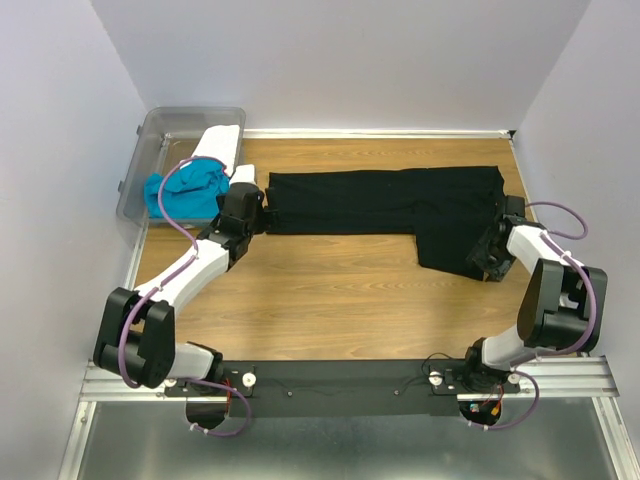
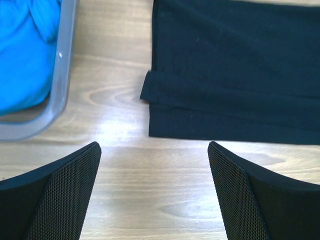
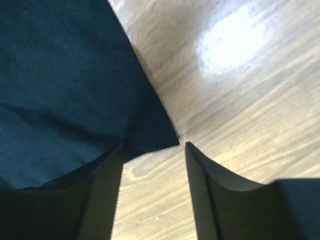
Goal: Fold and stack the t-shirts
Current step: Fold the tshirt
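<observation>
Left tool [image 2: 154,145] is spread beside the black shirt [image 1: 400,200], right tool [image 3: 154,146] part-spread over its corner; folding is judged begun; blue shirt [image 1: 185,192], white shirt [image 1: 220,142] are seen in bin [image 1: 190,112].

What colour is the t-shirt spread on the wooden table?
The t-shirt is plain black, clearest in the top external view.

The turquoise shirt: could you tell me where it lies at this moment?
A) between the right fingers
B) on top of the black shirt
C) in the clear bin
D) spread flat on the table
C: the turquoise shirt sits bunched inside the clear bin at the far left, apart from the black shirt.
</observation>
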Controlling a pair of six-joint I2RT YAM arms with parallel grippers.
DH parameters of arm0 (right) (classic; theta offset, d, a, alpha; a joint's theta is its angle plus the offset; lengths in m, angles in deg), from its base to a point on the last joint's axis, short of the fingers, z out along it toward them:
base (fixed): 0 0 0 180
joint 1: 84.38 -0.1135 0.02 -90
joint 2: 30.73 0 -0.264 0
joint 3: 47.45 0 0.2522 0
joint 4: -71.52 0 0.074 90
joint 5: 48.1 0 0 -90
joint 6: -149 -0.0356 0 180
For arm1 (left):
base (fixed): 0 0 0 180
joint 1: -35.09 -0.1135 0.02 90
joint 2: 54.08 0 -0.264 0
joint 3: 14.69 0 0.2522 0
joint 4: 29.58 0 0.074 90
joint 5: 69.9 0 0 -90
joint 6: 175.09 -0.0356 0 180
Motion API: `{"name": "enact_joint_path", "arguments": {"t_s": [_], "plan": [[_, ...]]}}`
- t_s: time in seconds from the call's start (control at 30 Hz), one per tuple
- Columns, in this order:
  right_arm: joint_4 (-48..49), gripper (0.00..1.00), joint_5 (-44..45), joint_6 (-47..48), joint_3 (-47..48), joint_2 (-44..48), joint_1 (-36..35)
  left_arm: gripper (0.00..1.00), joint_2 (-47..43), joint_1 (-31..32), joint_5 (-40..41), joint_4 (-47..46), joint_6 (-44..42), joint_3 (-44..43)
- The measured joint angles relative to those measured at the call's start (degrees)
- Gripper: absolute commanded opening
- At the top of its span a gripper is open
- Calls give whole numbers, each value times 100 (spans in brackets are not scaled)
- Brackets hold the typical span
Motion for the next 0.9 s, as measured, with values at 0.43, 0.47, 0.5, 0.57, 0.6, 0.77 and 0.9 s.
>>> {"name": "enact_joint_path", "arguments": {"t_s": [0.43,0.47,0.5,0.57,0.6,0.77,0.9], "plan": [[540,4,-289,-44,44,-374,-35,94,44,4,20,-420,-28,249],[544,3,-297,-42,61,-382,-39,94,44,4,22,-428,-28,247],[551,2,-308,-37,72,-389,-39,94,44,4,22,-437,-28,245],[557,2,-374,-42,116,-402,-39,94,52,4,22,-463,-31,245],[525,2,-442,-52,181,-424,-39,94,57,4,22,-468,-31,245],[501,1,-769,-111,1167,-752,-50,94,74,4,22,-496,-35,245],[623,0,-940,-151,2291,-1338,-52,94,85,4,22,-507,-42,245]]}}
